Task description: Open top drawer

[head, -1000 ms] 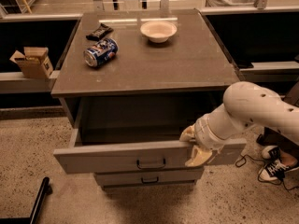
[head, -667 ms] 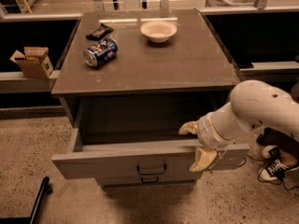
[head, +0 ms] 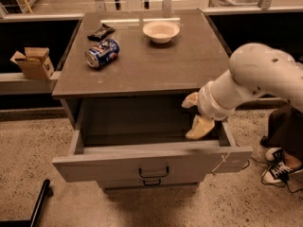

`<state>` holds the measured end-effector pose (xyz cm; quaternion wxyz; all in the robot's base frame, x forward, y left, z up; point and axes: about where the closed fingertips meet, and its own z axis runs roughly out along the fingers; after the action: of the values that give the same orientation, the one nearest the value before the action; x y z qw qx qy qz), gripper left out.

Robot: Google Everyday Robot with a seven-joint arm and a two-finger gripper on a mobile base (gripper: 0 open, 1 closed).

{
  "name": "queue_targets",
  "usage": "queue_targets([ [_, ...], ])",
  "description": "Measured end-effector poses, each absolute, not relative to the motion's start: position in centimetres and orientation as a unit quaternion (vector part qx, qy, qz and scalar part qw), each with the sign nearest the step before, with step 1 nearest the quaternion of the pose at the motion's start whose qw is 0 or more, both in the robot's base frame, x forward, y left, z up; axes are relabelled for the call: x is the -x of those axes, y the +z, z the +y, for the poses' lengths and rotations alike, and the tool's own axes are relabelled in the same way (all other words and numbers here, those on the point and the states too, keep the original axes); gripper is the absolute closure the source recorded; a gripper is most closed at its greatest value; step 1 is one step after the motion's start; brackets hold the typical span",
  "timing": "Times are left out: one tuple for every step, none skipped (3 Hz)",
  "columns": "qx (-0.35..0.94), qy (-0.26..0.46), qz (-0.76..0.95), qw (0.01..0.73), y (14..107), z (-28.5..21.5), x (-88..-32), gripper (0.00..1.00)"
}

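The grey desk (head: 189, 65) filled the centre of the view. Its top drawer (head: 109, 164) stood pulled well out toward 6 o'clock, farther than a second before, with its hollow exposed and nothing visible in it. The drawer's dark bail handle (head: 154, 172) sat at mid-front and a whitish scratch mark (head: 220, 163) lay near its right end.

The white arm (head: 258, 77) reached in from 3 o'clock. Its tool (head: 196, 114) had come off the drawer's front edge, which it straddled moments earlier. It now hung over the right side of the hollow with its yellowish fingers (head: 200, 127) apart and gripping nothing. The release suggested that the opening was essentially complete, with only withdrawal of the arm judged to remain.

On the desk:
- A pale bowl (head: 161, 30) stood at 12 o'clock.
- A blue soda can (head: 102, 53) lay on its side at 10 o'clock. Its red-and-white label was not legible.
- A dark wrapper (head: 101, 31) lay just beyond the can, and no writing could be read on it.
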<state>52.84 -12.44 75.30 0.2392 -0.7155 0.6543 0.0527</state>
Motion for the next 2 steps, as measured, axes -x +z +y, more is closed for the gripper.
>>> queue_targets([
  [0.706,0.063,0.677,0.196,74.0,-11.0,-57.1,1.0],
  [0.707,0.074,0.683,0.168,71.1,-9.5,-57.5,1.0],
])
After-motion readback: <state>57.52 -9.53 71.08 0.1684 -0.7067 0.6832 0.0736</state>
